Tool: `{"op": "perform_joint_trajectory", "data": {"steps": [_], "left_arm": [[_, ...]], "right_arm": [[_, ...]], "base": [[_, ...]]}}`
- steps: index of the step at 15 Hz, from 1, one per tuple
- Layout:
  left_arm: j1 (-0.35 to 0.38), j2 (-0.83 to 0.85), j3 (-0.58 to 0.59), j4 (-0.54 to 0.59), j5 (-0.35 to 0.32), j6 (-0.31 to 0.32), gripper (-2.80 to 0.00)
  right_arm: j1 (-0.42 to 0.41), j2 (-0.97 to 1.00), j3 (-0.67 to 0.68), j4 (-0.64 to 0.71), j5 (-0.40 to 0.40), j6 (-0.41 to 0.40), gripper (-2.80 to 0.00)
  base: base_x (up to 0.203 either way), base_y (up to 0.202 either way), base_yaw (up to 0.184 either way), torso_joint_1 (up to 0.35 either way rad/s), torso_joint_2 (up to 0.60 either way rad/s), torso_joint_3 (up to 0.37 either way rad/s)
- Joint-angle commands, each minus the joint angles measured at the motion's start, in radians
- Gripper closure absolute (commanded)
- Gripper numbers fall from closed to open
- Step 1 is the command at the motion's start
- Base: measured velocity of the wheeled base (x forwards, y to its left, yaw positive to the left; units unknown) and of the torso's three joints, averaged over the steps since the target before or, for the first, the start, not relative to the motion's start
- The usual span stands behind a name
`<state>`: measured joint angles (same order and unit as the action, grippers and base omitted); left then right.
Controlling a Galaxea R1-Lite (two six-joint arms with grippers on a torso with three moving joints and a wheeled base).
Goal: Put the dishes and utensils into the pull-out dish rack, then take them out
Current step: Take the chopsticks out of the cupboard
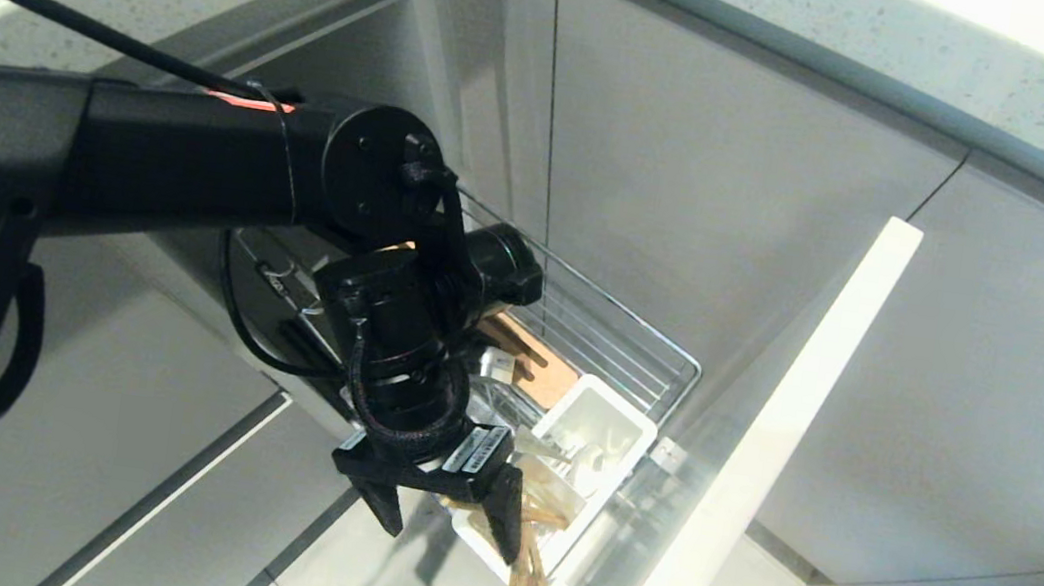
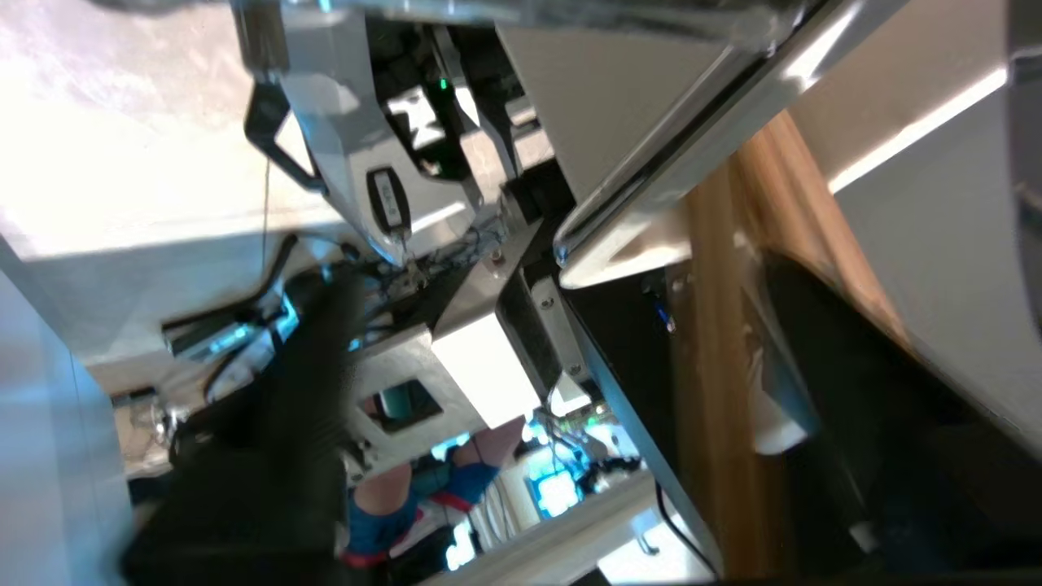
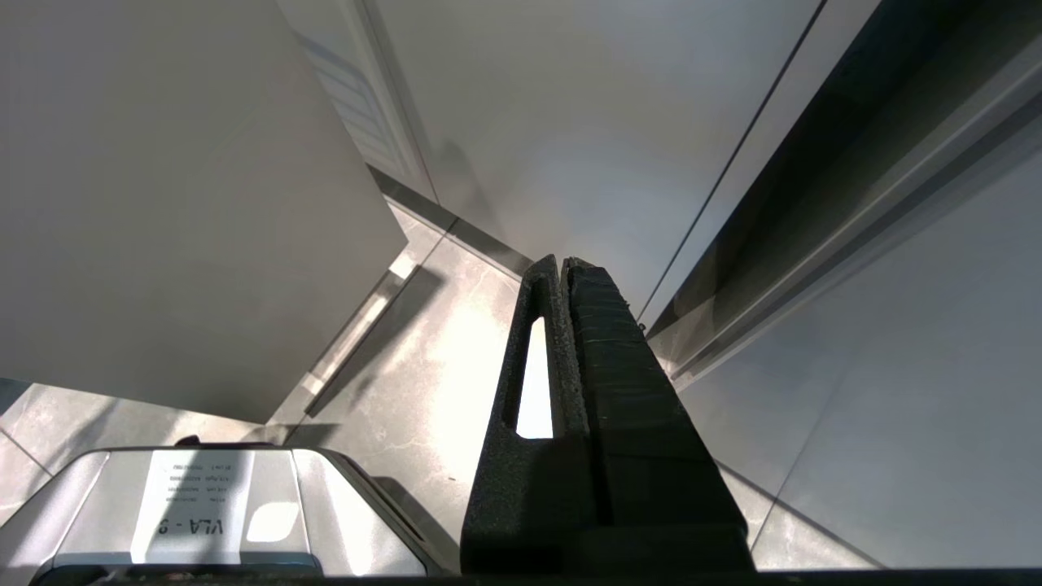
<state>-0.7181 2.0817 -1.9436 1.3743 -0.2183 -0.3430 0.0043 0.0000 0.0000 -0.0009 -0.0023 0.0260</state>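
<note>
over the caddy [image 1: 588, 443], left pincer [image 1: 450, 516] agape

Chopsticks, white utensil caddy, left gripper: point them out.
chopsticks [image 1: 533, 577], head view, lower wooden ends
white utensil caddy [image 1: 598, 406], head view, far rim
left gripper [image 1: 450, 518], head view, between its open jaws

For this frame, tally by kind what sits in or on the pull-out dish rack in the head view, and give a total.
Wooden chopsticks, sticking out of the caddy beside the left gripper: several
White plastic utensil caddy: 1
Slotted wooden strip: 1
Total in the chrome wire dish rack: more than 4
Plates or bowls: 0 visible; the arm hides part of the rack.
</note>
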Motion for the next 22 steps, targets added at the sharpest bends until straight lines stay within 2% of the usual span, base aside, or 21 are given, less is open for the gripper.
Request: {"op": "perform_joint_trajectory", "data": {"steps": [1, 11, 14, 22], "left_arm": [[0.0, -0.003, 0.0, 0.006, -0.001, -0.002, 0.0], [-0.011, -0.011, 0.0, 0.011, -0.009, -0.001, 0.0], [-0.012, -0.019, -0.001, 0.006, -0.032, -0.001, 0.0], [-0.048, -0.087, -0.001, 0.044, -0.039, -0.003, 0.0]], "right_arm": [[0.0, 0.0, 0.002, 0.0, 0.0, 0.0, 0.0], [0.0, 0.0, 0.002, 0.001, 0.0, 0.0, 0.0], [0.0, 0.0, 0.001, 0.0, 0.0, 0.0, 0.0], [0.0, 0.0, 0.002, 0.0, 0.0, 0.0, 0.0]], "base": [[0.0, 0.0, 0.0, 0.0, 0.0, 0.0], [0.0, 0.0, 0.0, 0.0, 0.0, 0.0], [0.0, 0.0, 0.0, 0.0, 0.0, 0.0], [0.0, 0.0, 0.0, 0.0, 0.0, 0.0]]}}
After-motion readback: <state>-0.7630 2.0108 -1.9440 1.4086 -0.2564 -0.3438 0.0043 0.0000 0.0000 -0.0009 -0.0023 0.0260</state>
